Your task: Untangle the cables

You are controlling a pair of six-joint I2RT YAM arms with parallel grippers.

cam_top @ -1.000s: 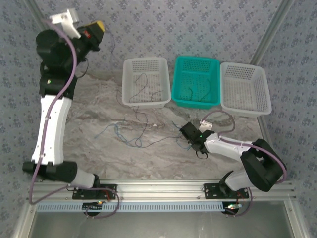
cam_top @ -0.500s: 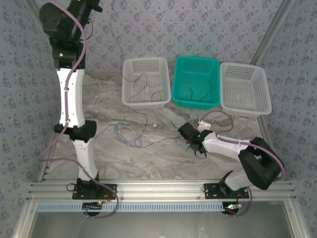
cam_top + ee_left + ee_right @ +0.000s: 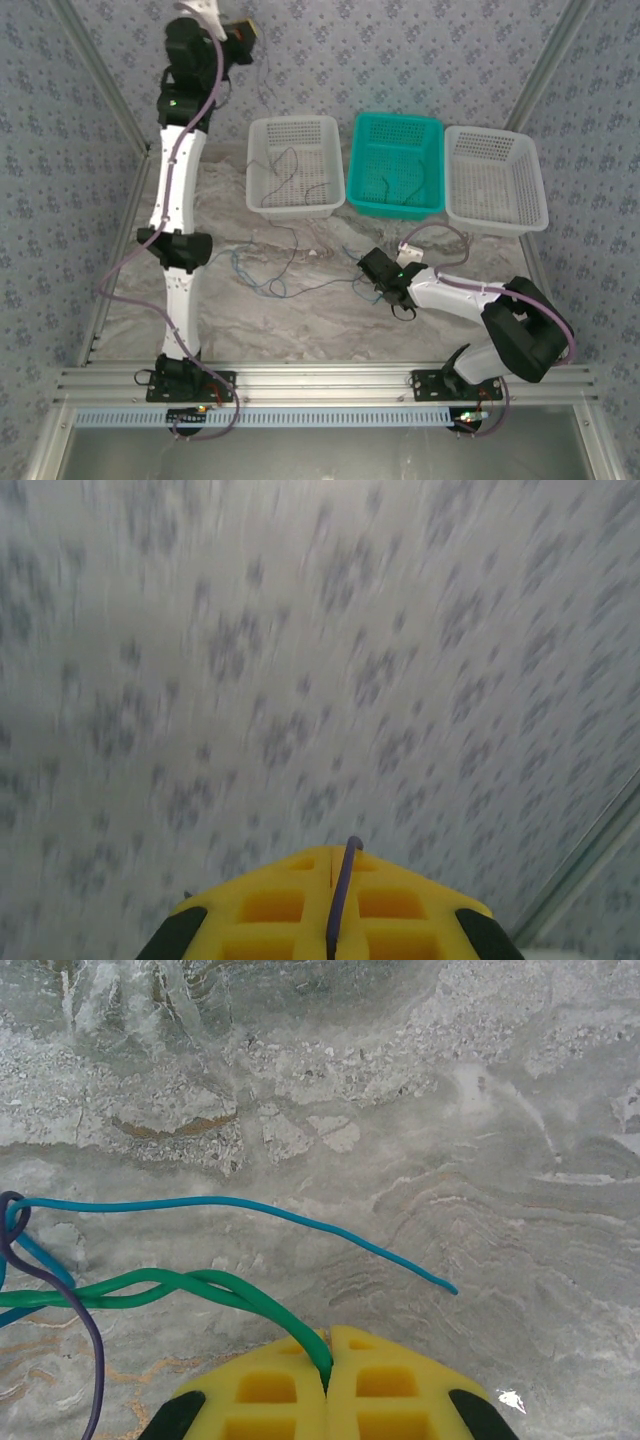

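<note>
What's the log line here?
left gripper: high, shut on purple wire | right gripper: at table, shut on green wire

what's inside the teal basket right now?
The teal basket holds one thin dark cable, curved over its floor toward the front. The near wall hides the strip of floor right behind it.
</note>
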